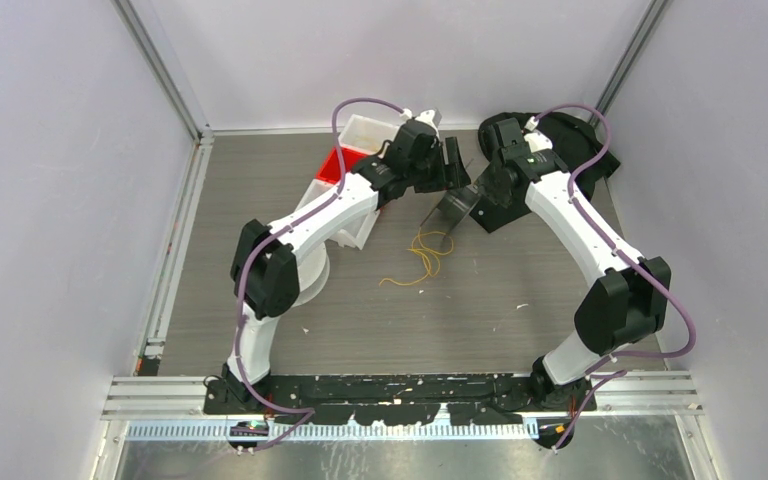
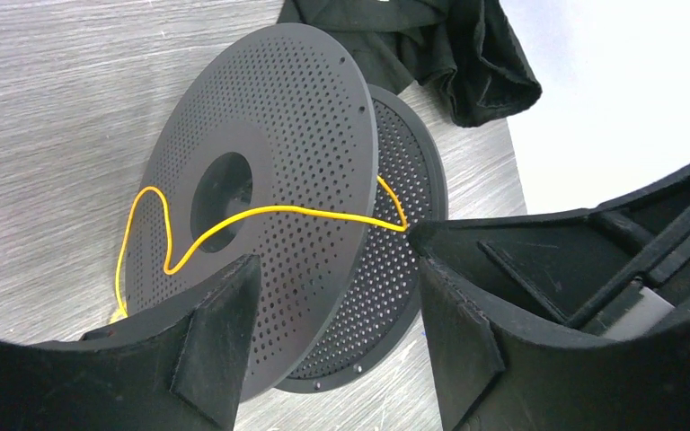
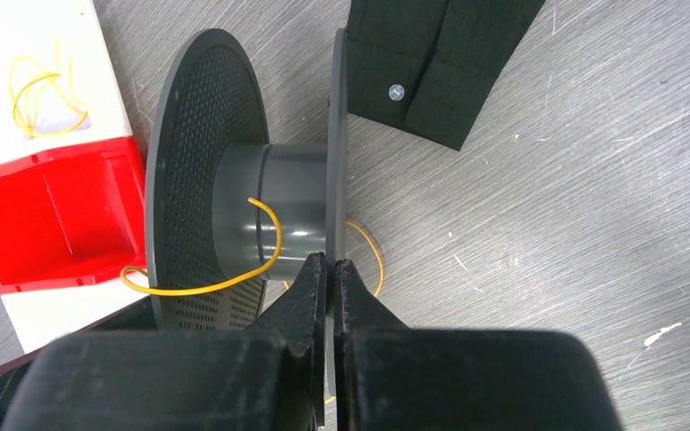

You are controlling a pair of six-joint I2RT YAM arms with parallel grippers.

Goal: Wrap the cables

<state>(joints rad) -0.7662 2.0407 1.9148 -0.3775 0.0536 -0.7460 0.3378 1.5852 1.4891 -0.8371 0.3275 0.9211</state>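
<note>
A black perforated spool [image 1: 455, 210] stands on edge at mid-table between both grippers. My right gripper [image 3: 331, 269] is shut on the thin rim of the spool's right flange [image 3: 335, 126]. A thin yellow cable [image 3: 265, 242] loops round the grey hub [image 3: 292, 211] and runs out over the left flange. In the left wrist view the cable [image 2: 234, 224] crosses the near flange [image 2: 269, 171] and reaches the tip of my right finger [image 2: 467, 314]. My left gripper [image 2: 337, 341] is open, with the spool's edge between its fingers. The rest of the cable [image 1: 422, 255] lies in loose strands on the table.
A red bin [image 3: 54, 215] and a white bin [image 3: 36, 54] holding another yellow cord stand left of the spool. A black cloth [image 2: 440, 45] lies behind the spool near the back right wall. White bins [image 1: 360, 135] sit under the left arm.
</note>
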